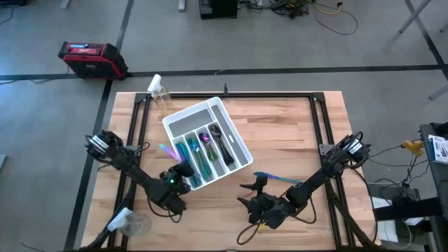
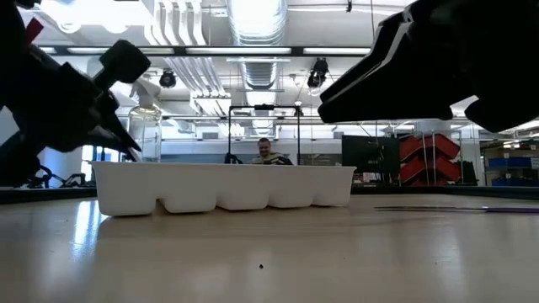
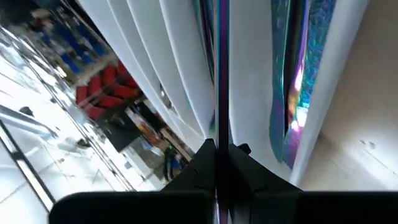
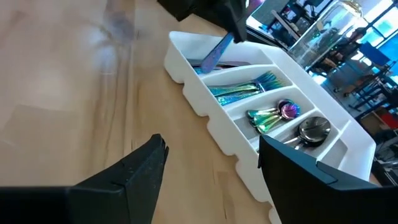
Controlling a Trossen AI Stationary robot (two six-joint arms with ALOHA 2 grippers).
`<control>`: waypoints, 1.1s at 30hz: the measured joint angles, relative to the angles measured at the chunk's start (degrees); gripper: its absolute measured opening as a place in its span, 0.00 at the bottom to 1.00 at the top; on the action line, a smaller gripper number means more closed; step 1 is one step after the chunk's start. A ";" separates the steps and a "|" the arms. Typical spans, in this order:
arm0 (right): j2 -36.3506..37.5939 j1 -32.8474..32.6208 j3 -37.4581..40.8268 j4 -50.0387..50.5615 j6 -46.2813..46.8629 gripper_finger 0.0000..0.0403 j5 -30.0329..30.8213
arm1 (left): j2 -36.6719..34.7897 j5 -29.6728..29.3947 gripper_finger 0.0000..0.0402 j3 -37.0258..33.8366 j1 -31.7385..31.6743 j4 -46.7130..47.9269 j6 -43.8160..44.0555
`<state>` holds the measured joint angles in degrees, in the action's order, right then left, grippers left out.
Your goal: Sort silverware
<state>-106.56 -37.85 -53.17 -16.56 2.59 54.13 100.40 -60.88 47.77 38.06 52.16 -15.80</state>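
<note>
Right gripper (image 4: 208, 171): two matte black wedge-shaped fingers, spread wide, holding nothing; it hovers over bare wood near the table's front edge, facing the tray.
Left gripper (image 1: 183, 172): closed on one slim iridescent knife (image 1: 168, 152), at the tray's front-left corner; the knife's purple-pink end sticks out past the tray's left side.
Cutlery tray (image 1: 240, 148): white moulded plastic, rectangular with rounded corners, set at an angle near the table's centre; long narrow compartments side by side plus one crosswise at the back.
Forks (image 4: 245, 88): glossy teal-blue metal, a small bundle in one long compartment; exact count cannot be told.
Spoons (image 4: 273, 115): rainbow teal-purple, round bowls, in the next compartment; count unclear.
Black spoon (image 4: 313, 128): one dark, shiny, in the compartment beyond.
Loose piece (image 1: 276, 178): one thin blue utensil lying flat on the wood, just behind the right gripper.
Table (image 1: 280, 126): pale wood planks, black metal frame.
Spray bottle (image 1: 159, 92): one, clear plastic, white nozzle, behind the tray.
</note>
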 joint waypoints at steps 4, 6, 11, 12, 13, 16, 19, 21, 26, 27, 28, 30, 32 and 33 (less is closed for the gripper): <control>0.00 0.11 0.00 -0.01 0.57 0.57 0.02 | -0.48 -0.35 0.00 -3.00 -0.36 -4.54 -2.00; 0.00 0.11 0.00 0.00 0.57 0.57 0.00 | -0.64 -0.10 0.00 -3.38 -0.51 -4.65 -2.30; -0.02 0.11 0.00 0.06 0.61 0.58 -0.01 | -1.83 2.77 0.00 -2.78 -0.49 -2.15 -6.68; -0.02 0.11 0.00 0.30 1.03 0.58 -0.02 | -2.45 3.55 0.00 -2.19 -0.52 -2.39 -7.83; -0.02 0.11 0.00 0.84 1.69 0.59 -0.02 | -3.10 4.45 0.00 -1.82 -0.58 -3.00 -8.66; -0.22 0.11 0.07 2.03 3.53 0.60 -0.02 | -3.80 6.21 0.00 -2.13 -0.80 -4.10 -10.15; -0.53 0.11 0.08 3.00 3.87 0.61 -0.05 | -3.51 7.10 0.00 -2.98 -0.98 -10.64 -13.59; -0.59 0.11 0.09 2.99 3.89 0.61 -0.06 | -2.68 7.32 0.00 -3.31 -0.96 -16.03 -16.52; -0.59 0.09 0.09 3.02 3.91 0.61 -0.06 | -0.86 6.19 0.00 -3.39 -1.53 -25.61 -21.99; -0.59 0.02 0.10 3.05 3.91 0.61 -0.05 | -0.74 6.21 0.00 -3.39 -1.78 -26.25 -22.09; -0.59 0.00 0.11 3.05 3.89 0.60 -0.04 | -0.68 6.19 0.00 -3.39 -1.88 -26.80 -22.06; -0.59 0.00 0.11 3.06 3.89 0.60 -0.04 | -0.68 6.15 0.02 -3.46 -2.01 -27.90 -21.94; -0.59 0.00 0.11 3.08 3.89 0.59 -0.07 | -0.68 6.10 0.04 -3.46 -2.08 -29.09 -21.26; -0.59 0.00 0.11 3.08 3.87 0.59 -0.07 | -0.68 6.44 0.06 -3.39 -2.05 -29.92 -21.03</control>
<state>-107.15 -37.85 -53.06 -13.47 6.46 54.06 99.72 -54.44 44.39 36.01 22.24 -36.83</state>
